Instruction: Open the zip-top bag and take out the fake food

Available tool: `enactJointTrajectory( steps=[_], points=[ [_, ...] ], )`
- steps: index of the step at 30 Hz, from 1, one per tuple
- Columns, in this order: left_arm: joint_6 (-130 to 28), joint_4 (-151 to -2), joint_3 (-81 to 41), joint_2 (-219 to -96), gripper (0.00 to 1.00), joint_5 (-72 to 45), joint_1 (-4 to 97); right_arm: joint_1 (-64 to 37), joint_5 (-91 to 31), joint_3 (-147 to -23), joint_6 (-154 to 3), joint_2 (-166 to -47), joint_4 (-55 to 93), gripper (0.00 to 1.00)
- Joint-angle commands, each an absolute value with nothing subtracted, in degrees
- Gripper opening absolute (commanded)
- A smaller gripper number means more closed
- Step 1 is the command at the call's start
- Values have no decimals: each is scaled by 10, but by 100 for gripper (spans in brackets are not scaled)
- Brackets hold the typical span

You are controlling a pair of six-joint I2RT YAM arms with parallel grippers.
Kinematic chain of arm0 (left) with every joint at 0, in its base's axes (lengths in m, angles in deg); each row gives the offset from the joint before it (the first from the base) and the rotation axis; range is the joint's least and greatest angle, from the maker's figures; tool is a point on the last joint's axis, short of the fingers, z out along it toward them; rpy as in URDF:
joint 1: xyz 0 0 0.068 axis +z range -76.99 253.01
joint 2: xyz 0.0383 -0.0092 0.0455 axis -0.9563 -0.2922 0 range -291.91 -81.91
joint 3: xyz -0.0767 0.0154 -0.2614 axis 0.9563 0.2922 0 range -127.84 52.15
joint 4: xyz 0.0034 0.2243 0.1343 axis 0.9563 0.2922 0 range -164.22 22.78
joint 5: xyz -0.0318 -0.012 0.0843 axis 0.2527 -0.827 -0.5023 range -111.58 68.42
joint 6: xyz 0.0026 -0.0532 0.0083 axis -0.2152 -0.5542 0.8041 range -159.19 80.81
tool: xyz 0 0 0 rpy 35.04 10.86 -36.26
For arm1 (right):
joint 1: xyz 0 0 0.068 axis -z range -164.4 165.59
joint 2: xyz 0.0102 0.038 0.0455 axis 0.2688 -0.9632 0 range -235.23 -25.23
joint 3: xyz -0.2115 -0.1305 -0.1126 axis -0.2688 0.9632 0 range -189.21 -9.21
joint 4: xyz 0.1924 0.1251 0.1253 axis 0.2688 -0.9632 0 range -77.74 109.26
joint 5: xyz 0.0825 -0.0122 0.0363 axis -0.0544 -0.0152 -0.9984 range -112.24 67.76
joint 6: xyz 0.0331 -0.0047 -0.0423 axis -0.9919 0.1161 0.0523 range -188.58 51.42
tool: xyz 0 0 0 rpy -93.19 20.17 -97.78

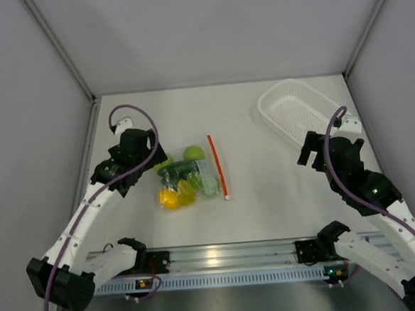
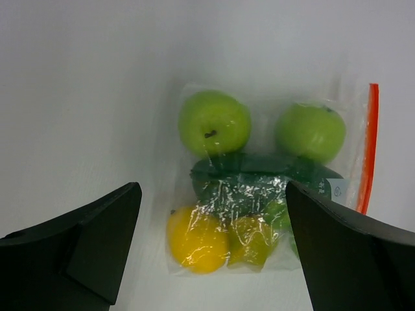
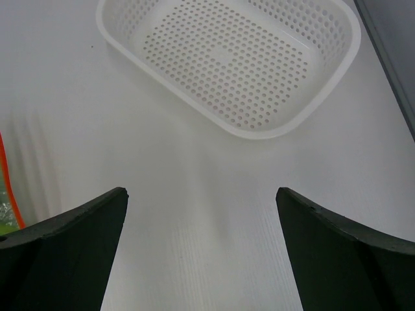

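The small clear crinkly plastic zip-top bag [image 1: 207,173] lies flat on the white table [image 1: 267,187], just toward 9 o'clock of centre. Its orange-red zip strip [image 1: 217,165] runs along its 3 o'clock edge, and the glossy plastic fake food [image 1: 179,184] inside shows two green apples, a dark-green cucumber and yellow pieces, the rest lost in glare on the film. The left gripper [image 1: 156,159], jaws wide and empty, masks the bag's 10 o'clock corner, while the right gripper [image 1: 308,150], jaws likewise wide and empty, hangs beside the white perforated oval plastic basket [image 1: 276,115] at 2 o'clock.

Lab booth with panel walls [image 1: 206,27], aluminium rail [image 1: 222,255]
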State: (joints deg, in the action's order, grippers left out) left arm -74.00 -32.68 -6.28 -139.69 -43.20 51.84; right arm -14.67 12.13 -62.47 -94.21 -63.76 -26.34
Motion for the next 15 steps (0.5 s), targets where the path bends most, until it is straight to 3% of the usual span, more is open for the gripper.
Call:
enactJointTrajectory(
  steps=[1, 10, 15],
  points=[
    [-768, -338, -119, -1474, 99, -527, 443, -153, 121, -627, -953, -623, -257, 99],
    [-768, -307, -259, -1720, 99, -650, 242, -153, 102, -624, -952, -601, -267, 100],
    [-765, -291, -347, -1843, 99, -669, 190, -153, 64, -621, -948, -581, -271, 99]
  ],
)
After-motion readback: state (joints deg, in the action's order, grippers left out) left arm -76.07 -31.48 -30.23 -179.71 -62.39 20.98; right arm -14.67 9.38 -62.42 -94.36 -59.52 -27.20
